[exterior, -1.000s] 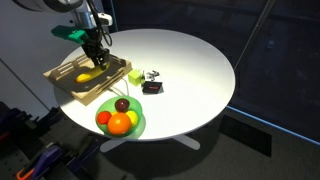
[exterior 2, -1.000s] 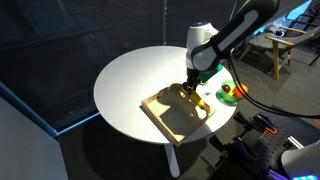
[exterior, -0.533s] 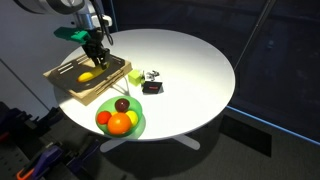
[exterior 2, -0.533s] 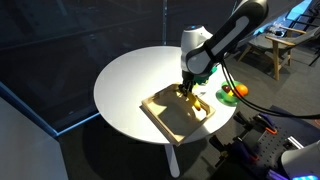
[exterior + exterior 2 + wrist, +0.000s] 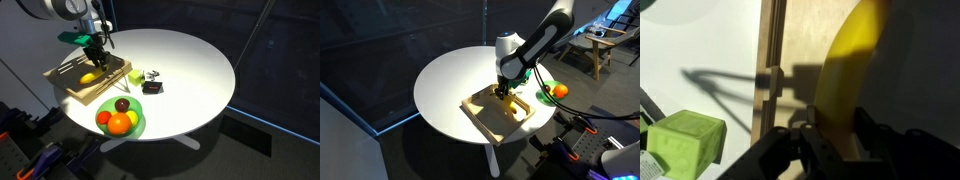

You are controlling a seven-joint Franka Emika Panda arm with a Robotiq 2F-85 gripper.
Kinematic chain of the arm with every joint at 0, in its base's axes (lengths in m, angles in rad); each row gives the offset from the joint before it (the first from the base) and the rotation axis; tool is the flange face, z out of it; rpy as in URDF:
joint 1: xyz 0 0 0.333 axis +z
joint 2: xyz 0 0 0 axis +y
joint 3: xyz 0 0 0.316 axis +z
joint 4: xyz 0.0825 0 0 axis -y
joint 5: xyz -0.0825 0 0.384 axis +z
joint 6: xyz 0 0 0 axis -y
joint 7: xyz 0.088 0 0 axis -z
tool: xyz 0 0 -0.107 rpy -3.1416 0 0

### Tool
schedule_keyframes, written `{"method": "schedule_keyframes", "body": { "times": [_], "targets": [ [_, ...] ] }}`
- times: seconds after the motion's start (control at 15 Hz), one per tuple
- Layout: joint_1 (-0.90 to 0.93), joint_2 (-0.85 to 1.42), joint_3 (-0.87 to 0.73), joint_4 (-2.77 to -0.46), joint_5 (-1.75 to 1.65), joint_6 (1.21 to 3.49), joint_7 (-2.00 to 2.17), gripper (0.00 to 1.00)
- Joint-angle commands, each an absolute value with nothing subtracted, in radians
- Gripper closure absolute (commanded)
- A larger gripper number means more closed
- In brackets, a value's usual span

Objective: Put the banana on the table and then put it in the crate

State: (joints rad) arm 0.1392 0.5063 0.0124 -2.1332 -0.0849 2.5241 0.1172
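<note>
The banana (image 5: 90, 77) lies inside the light-wood crate (image 5: 60, 75) near the white table's (image 5: 190, 70) edge. It also shows in an exterior view (image 5: 521, 104) within the crate (image 5: 480, 115). My gripper (image 5: 96, 58) is closed on the banana, also seen in an exterior view (image 5: 501, 90). In the wrist view the banana (image 5: 845, 60) runs between my gripper's (image 5: 837, 125) two fingers, which stand apart on either side of it. The crate's wall (image 5: 770, 60) runs beside it.
A yellow-green block (image 5: 135, 75) sits by the crate, also in the wrist view (image 5: 685, 140). A green plate (image 5: 138, 118) holds round fruits, with an orange one (image 5: 560, 90). Small black objects (image 5: 152, 83) lie near the block.
My arm has shifted slightly over the crate and the gripper has come down a little. The banana has moved with it.
</note>
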Motion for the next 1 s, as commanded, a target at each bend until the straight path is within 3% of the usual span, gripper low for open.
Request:
{"method": "schedule_keyframes", "body": {
  "times": [0.0, 0.27, 0.33, 0.4, 0.67, 0.93],
  "targets": [
    [0.144, 0.537, 0.017, -2.095, -0.076, 2.529, 0.137, 0.83],
    [0.134, 0.553, 0.027, -2.092, -0.05, 2.56, 0.129, 0.83],
    [0.137, 0.552, 0.025, -2.095, -0.051, 2.567, 0.13, 0.33],
    [0.139, 0.55, 0.023, -2.097, -0.052, 2.572, 0.131, 0.32],
    [0.148, 0.532, 0.016, -2.103, -0.063, 2.57, 0.138, 0.04],
    [0.15, 0.517, 0.015, -2.102, -0.064, 2.551, 0.139, 0.0]
  ]
}}
